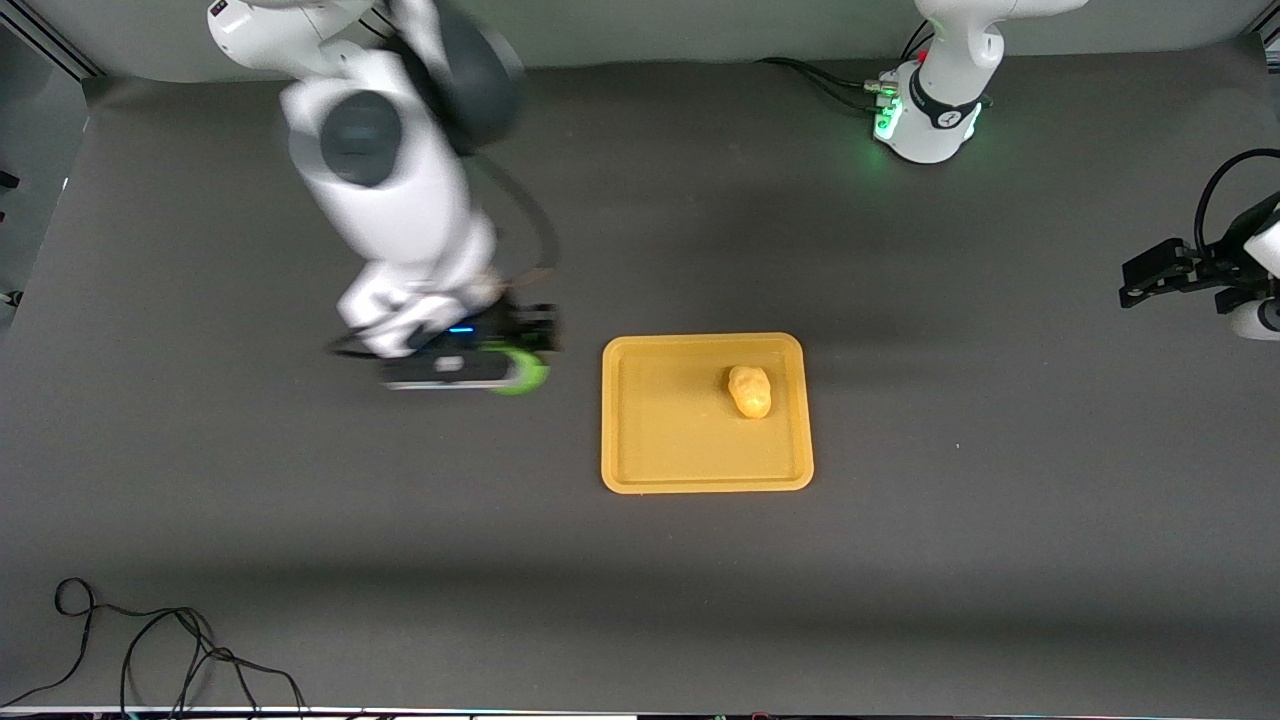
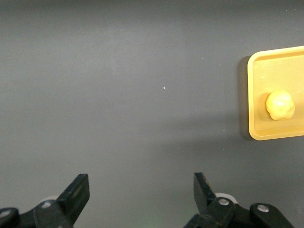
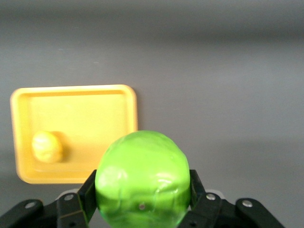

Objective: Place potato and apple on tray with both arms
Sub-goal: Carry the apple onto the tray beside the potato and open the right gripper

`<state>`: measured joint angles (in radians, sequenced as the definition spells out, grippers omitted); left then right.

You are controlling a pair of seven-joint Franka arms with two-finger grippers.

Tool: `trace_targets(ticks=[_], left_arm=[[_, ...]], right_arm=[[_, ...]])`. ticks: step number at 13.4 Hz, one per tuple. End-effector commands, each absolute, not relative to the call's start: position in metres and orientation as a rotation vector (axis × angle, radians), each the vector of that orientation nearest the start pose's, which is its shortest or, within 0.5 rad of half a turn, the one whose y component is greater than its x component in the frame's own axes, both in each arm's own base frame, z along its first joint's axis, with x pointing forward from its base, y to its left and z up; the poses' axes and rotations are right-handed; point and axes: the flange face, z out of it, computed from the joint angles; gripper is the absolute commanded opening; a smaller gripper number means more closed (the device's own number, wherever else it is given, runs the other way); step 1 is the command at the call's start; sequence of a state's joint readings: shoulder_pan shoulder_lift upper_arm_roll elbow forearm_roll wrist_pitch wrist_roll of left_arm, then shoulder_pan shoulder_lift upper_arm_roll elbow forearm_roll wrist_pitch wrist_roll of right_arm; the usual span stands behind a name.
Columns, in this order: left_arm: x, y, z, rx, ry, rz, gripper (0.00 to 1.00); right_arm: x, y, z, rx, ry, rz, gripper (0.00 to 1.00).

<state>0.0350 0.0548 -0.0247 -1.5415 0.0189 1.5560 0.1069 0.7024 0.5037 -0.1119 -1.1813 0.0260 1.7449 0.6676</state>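
The orange-yellow tray (image 1: 640, 440) lies at the middle of the table. The yellow-tan potato (image 1: 749, 391) lies on it, toward the left arm's end. My right gripper (image 1: 510, 365) is shut on the green apple (image 1: 520, 374) and holds it over the dark mat beside the tray, toward the right arm's end. In the right wrist view the apple (image 3: 141, 178) sits between the fingers, with the tray (image 3: 95, 109) and the potato (image 3: 47, 147) past it. My left gripper (image 1: 1165, 275) is open and empty, waiting at the left arm's end of the table; its wrist view shows spread fingertips (image 2: 78, 190), the tray (image 2: 259, 95) and the potato (image 2: 280, 105).
A loose black cable (image 1: 150, 650) lies on the mat at the corner nearest the front camera, toward the right arm's end. The left arm's green-lit base (image 1: 930, 120) stands at the robots' edge of the table.
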Motion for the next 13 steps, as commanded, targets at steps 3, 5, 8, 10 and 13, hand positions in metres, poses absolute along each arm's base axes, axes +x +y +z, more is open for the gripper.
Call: trace_targets(ticks=[3,5,8,10,13], left_arm=[[0.569,0.011,0.609,-3.11,0.174,0.089,0.98],[0.568,0.014,0.609,-3.111,0.164,0.089,0.98],[0.57,0.022,0.608,-3.114,0.145,0.087,0.98],[0.57,0.021,0.607,-3.112,0.148,0.089,0.98],[0.57,0.021,0.605,-3.112,0.15,0.094,0.98]], right_arm=[[0.572,0.513,0.421,-3.127,0.169,-0.169,0.31],[0.565,0.543,0.359,-3.13,0.114,-0.185,0.31],[0.57,0.553,0.287,-3.123,0.135,-0.204,0.31],[0.571,0.554,0.26,-3.12,0.152,-0.207,0.31],[0.56,0.562,0.238,-3.13,0.133,-0.172,0.31]])
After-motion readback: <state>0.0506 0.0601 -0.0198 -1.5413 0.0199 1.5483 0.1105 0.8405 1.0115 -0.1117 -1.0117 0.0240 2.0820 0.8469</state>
